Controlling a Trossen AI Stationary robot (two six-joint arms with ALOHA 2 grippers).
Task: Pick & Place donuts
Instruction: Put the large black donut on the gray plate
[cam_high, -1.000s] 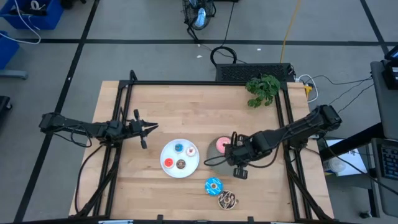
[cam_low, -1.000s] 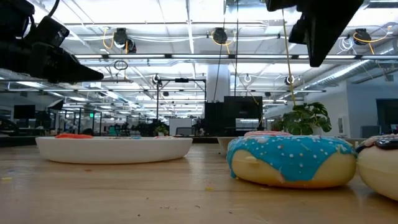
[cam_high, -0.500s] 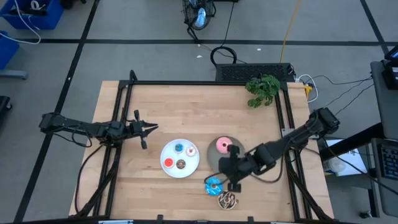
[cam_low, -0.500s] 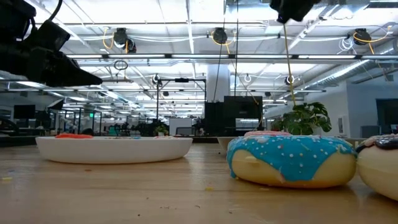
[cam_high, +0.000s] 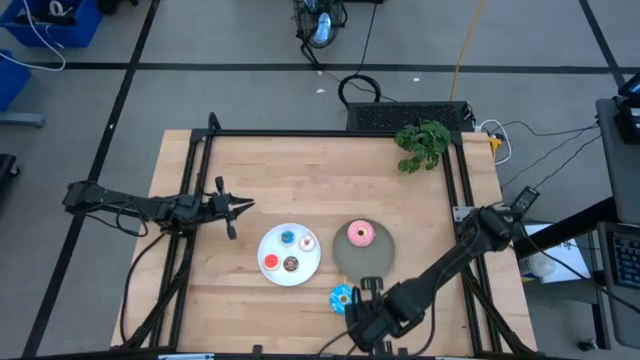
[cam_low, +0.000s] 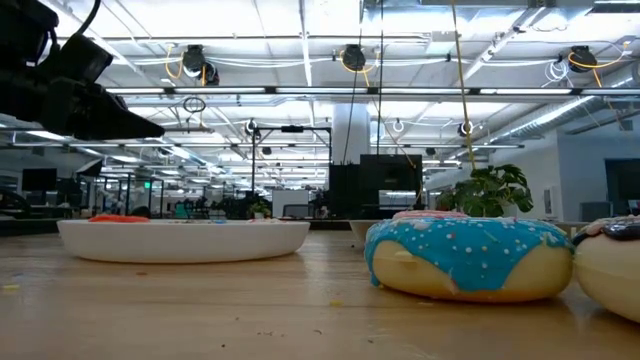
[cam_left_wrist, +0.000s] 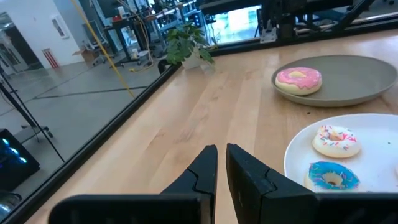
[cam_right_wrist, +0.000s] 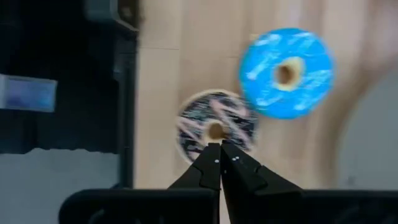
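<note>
Since the earlier frames the right gripper (cam_high: 372, 322) has swung from beside the grey plate (cam_high: 345, 262) down to the table's near edge, at about six o'clock from that plate; its fingers are clenched together on nothing, above the chocolate sprinkled donut (cam_right_wrist: 215, 127). The blue-iced donut (cam_high: 343, 297) lies on the wood just beside it, between the gripper and the grey plate. The large pink donut (cam_high: 360, 234) sits on the grey plate. Four tiny donuts (cam_high: 289, 250) rest on the white plate (cam_high: 268, 244), at nine o'clock from the grey one. The left gripper (cam_high: 243, 206) waits at ten o'clock from the white plate, fingers nearly closed, empty.
</note>
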